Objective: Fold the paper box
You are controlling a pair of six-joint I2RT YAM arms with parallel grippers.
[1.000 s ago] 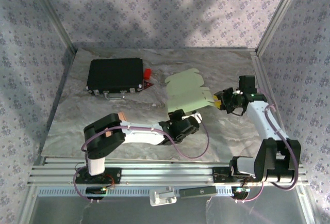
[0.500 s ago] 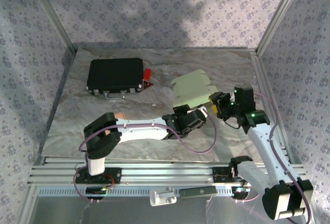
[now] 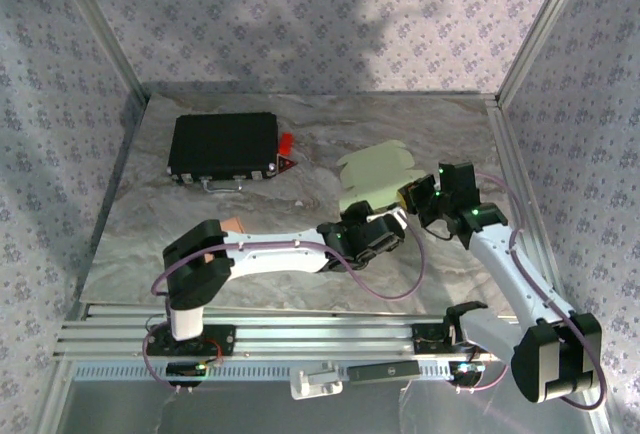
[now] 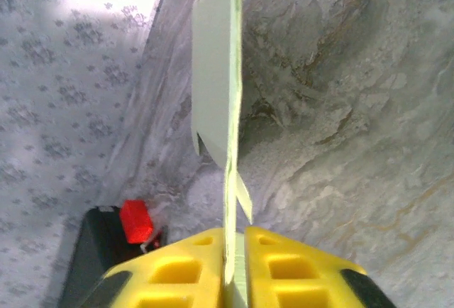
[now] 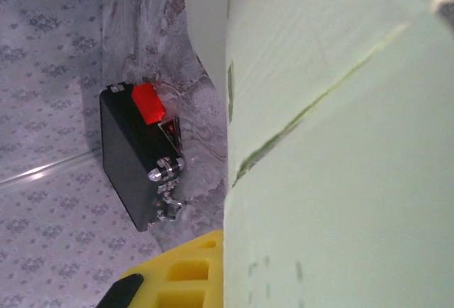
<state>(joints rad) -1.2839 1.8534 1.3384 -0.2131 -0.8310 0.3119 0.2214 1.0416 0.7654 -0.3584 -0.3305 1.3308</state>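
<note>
Now: paper box (image 3: 375, 176) held edge-up, right of tabletop (image 3: 200, 229) centre. Left end effector (image 3: 388, 224) slightly open around one edge, right end effector (image 3: 410, 196) pinched on opposite edge. Thin, light, bendy card; you should grip beside creases, gently.

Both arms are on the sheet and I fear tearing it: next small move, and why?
Probably swing the right gripper inward to bend its flap along the crease. It is shut on one edge of the paper box, while the left gripper has the opposite edge between its fingers.
</note>
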